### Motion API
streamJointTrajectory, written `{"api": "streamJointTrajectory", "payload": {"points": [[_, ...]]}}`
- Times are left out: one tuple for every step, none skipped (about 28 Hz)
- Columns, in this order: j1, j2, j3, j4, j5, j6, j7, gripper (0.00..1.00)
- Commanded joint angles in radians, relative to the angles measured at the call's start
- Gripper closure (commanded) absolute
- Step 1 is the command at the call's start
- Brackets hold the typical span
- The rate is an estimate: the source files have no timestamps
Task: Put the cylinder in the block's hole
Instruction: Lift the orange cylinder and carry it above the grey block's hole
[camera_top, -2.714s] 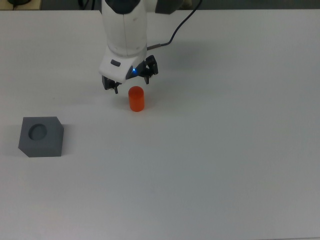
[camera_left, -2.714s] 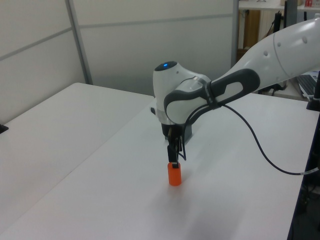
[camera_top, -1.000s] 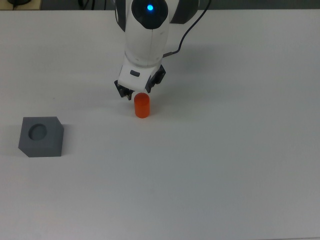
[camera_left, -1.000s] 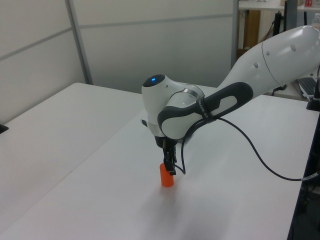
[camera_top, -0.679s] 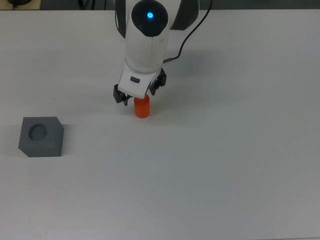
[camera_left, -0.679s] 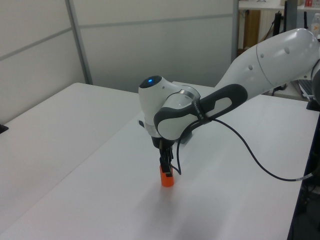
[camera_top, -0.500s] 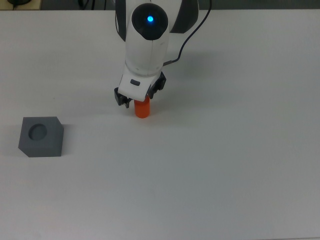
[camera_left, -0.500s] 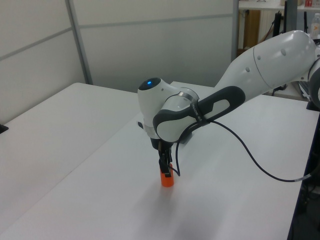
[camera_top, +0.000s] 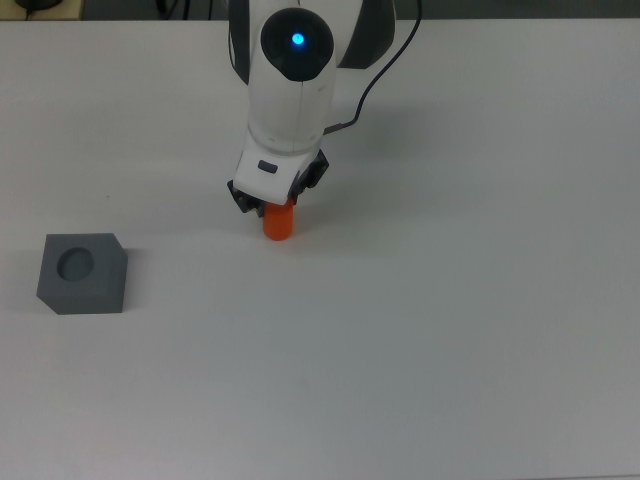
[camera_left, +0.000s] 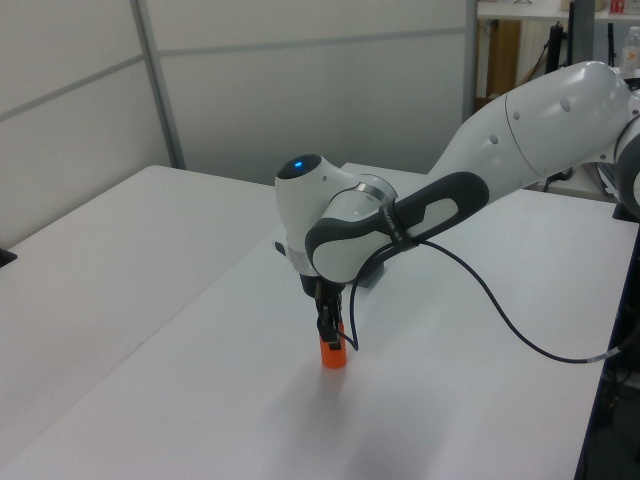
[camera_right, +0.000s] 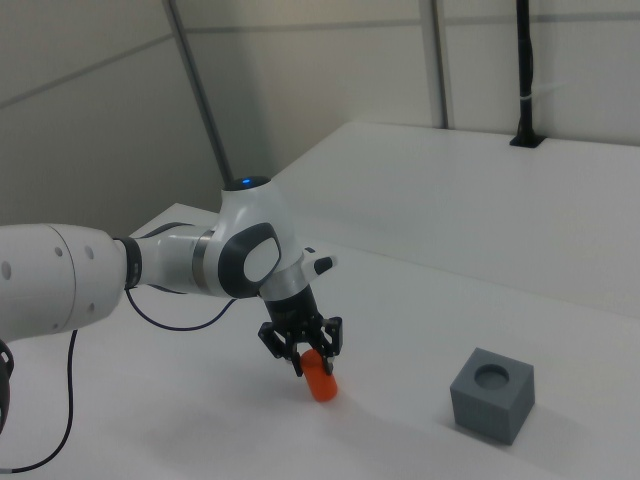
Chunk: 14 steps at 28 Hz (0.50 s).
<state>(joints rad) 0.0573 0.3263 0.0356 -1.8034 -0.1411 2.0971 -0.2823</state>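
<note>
Lowered around the cylinder (camera_top: 279, 221) at upper centre, the hand (camera_top: 270, 204) now pinches it; the block (camera_top: 82, 273) waits lower left.

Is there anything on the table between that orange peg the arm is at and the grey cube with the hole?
Nothing. In the top view, only bare white table separates the cylinder from the block; the right view shows the same.

- The white table (camera_top: 450, 330) spreads flat under the jaws on every side.
- A black cable (camera_left: 500, 310) hangs in a loop behind the jaws in the left view, trailing to the left view's right.
- Pale wall panels (camera_left: 300, 90) stand beyond the table's far edge, well apart from the jaws.
- A dark post (camera_right: 525, 75) rises far behind the jaws in the right view.
</note>
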Motion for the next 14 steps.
{"api": "streamJointTrajectory", "payload": {"points": [[-0.016,-0.026,-0.020,0.047,0.014,-0.022,0.031,1.00],[-0.023,-0.029,-0.028,0.061,0.024,-0.038,0.035,1.00],[-0.030,-0.029,-0.034,0.079,0.029,-0.052,0.040,1.00],[-0.039,-0.026,-0.049,0.116,0.034,-0.078,0.054,1.00],[-0.048,-0.024,-0.057,0.136,0.035,-0.086,0.064,1.00],[-0.059,-0.023,-0.063,0.153,0.037,-0.089,0.074,1.00],[-0.069,-0.023,-0.068,0.167,0.037,-0.089,0.083,1.00],[-0.082,-0.023,-0.069,0.177,0.037,-0.091,0.089,1.00],[-0.092,-0.024,-0.071,0.187,0.040,-0.091,0.095,1.00],[-0.109,-0.024,-0.074,0.209,0.051,-0.091,0.113,1.00],[-0.120,-0.023,-0.074,0.219,0.055,-0.091,0.124,1.00],[-0.132,-0.023,-0.074,0.228,0.058,-0.089,0.133,1.00],[-0.146,-0.021,-0.077,0.233,0.060,-0.085,0.137,1.00],[-0.161,-0.020,-0.077,0.239,0.060,-0.081,0.138,1.00]]}}
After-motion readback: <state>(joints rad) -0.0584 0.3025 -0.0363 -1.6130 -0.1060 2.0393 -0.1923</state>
